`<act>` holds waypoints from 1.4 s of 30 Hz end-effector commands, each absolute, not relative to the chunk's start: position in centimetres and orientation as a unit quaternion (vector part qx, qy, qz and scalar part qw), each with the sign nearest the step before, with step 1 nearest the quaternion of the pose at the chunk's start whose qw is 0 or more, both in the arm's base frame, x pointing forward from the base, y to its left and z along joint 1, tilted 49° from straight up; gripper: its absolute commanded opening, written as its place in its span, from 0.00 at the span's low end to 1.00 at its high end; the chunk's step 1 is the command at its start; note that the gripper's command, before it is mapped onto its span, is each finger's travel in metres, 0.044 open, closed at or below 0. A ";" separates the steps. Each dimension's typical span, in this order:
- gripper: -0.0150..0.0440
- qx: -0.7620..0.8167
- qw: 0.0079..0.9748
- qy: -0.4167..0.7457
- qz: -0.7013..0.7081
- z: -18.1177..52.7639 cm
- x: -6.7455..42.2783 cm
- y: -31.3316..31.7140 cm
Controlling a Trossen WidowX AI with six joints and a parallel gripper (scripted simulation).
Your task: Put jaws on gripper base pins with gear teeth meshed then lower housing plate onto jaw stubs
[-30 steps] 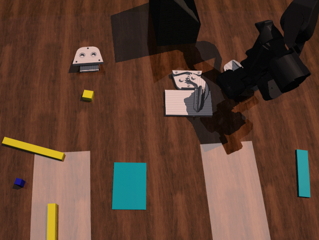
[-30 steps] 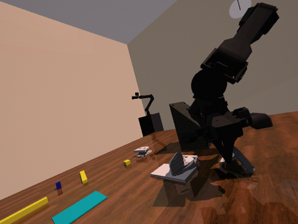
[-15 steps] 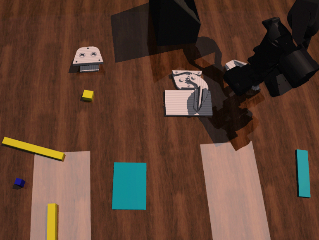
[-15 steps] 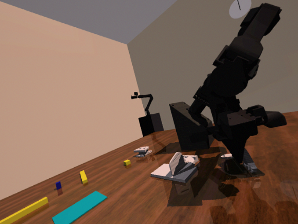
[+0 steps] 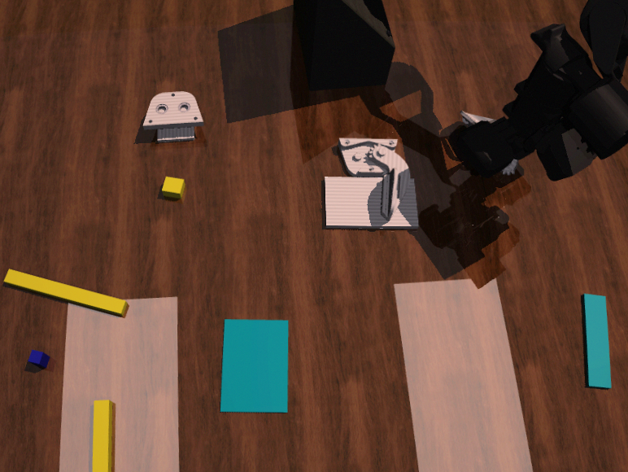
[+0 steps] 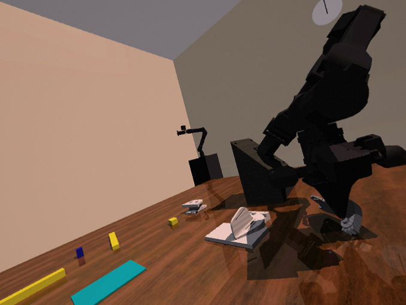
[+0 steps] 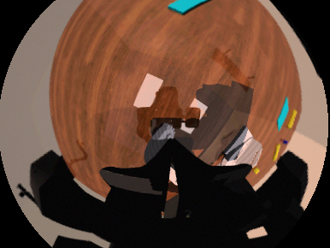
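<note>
The white gripper base (image 5: 350, 203) (image 6: 219, 233) lies flat. One jaw (image 5: 399, 161) (image 6: 241, 222) is on its right pin, with its flat pad standing over the base. The left pin (image 5: 357, 157) is bare. The second jaw (image 5: 509, 167) (image 6: 355, 211) (image 7: 163, 130) is loose on the table to the right, tilted, partly hidden by the hand. My gripper (image 6: 344, 217) (image 7: 171, 141) is shut, its tips low against or just beside this jaw's geared end; nothing shows clamped between them. The housing plate (image 5: 172, 115) (image 6: 192, 203) sits apart at the far left, on a ribbed part.
A black block (image 5: 345, 50) (image 6: 259, 182) stands behind the base. A yellow cube (image 5: 173, 186) lies near the housing plate. Yellow bars (image 5: 66, 292) (image 5: 102, 436), a blue cube (image 5: 38, 359), a teal mat (image 5: 255, 365) and a teal bar (image 5: 596, 341) lie toward the front.
</note>
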State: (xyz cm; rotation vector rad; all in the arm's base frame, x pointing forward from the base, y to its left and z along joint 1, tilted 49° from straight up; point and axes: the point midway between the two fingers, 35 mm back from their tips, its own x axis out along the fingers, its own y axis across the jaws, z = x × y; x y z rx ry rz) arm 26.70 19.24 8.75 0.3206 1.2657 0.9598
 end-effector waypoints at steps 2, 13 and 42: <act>0.25 0.142 0.687 0.566 0.432 9.1 26.3 19.7; 0.25 0.143 0.685 0.567 0.435 12.9 26.3 15.2; 1.00 0.145 0.686 0.570 0.429 12.1 26.5 15.7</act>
